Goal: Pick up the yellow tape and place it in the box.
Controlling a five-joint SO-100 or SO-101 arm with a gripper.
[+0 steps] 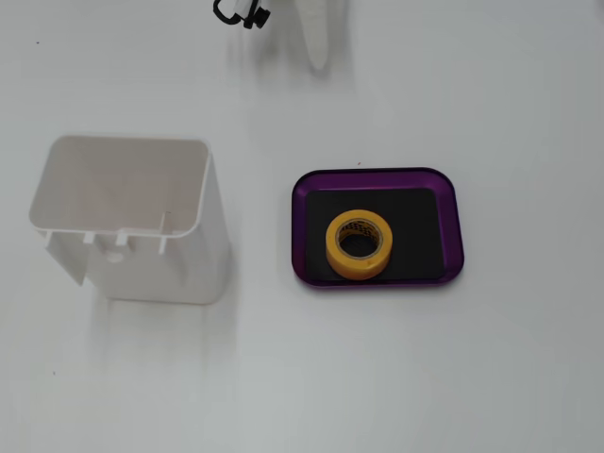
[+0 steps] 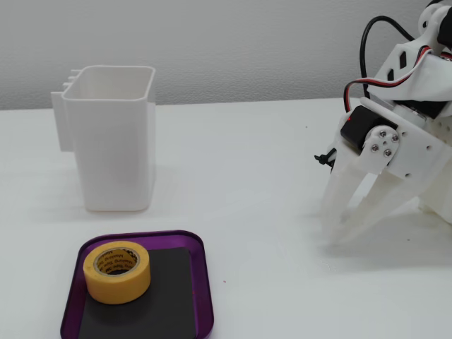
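Observation:
The yellow tape (image 1: pixel 360 270) lies flat on the black floor of the box (image 1: pixel 377 174), the purple tray, toward its left-middle in a fixed view from above. In the low fixed view the yellow tape (image 2: pixel 117 284) sits in the far left part of the box (image 2: pixel 205 282). My white gripper (image 2: pixel 331 234) is far off to the right, tips down near the table, its fingers drawn together with nothing between them. From above, only one tip of the gripper (image 1: pixel 318 55) shows at the top edge.
A tall white plastic bin (image 1: pixel 185 274) stands left of the tray in the view from above; the same bin (image 2: pixel 116 145) is behind the tray in the low view. Black cable (image 2: pixel 367 42) loops over the arm.

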